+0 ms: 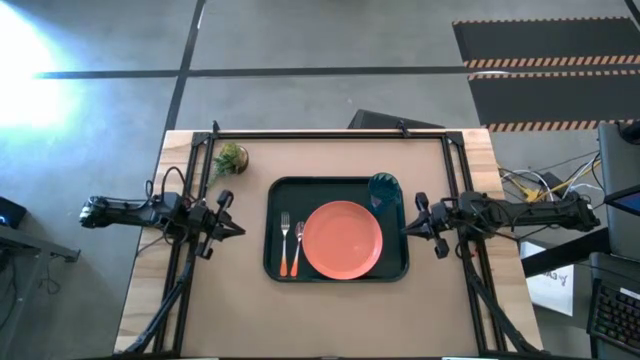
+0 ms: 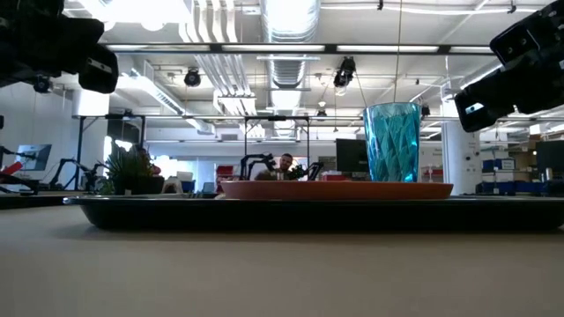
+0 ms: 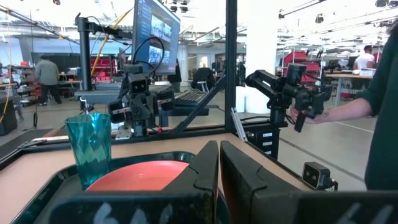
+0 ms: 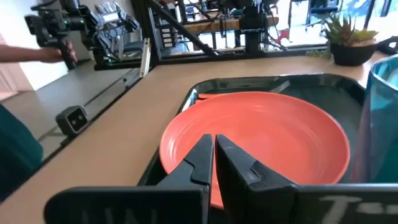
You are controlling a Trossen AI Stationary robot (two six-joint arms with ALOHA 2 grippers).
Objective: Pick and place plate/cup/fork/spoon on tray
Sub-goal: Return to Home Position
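The dark tray (image 1: 276, 190) lies at the table's middle. On it the salmon-orange plate (image 1: 342, 240) lies flat, the teal cup (image 1: 385, 190) stands upright at the tray's far right corner, and the fork (image 1: 285, 245) and spoon (image 1: 298, 248) lie side by side on the tray's left part. My left gripper (image 1: 240, 229) is shut and empty, left of the tray. My right gripper (image 1: 404, 229) is shut and empty, at the tray's right rim. The plate (image 4: 255, 134) and cup (image 3: 90, 149) also show in the wrist views.
A small green plant (image 1: 229, 158) stands at the table's far left. A black frame (image 1: 330, 133) runs along the far edge and both sides. In the left wrist view a person's arm (image 3: 348, 112) reaches toward equipment beyond the table.
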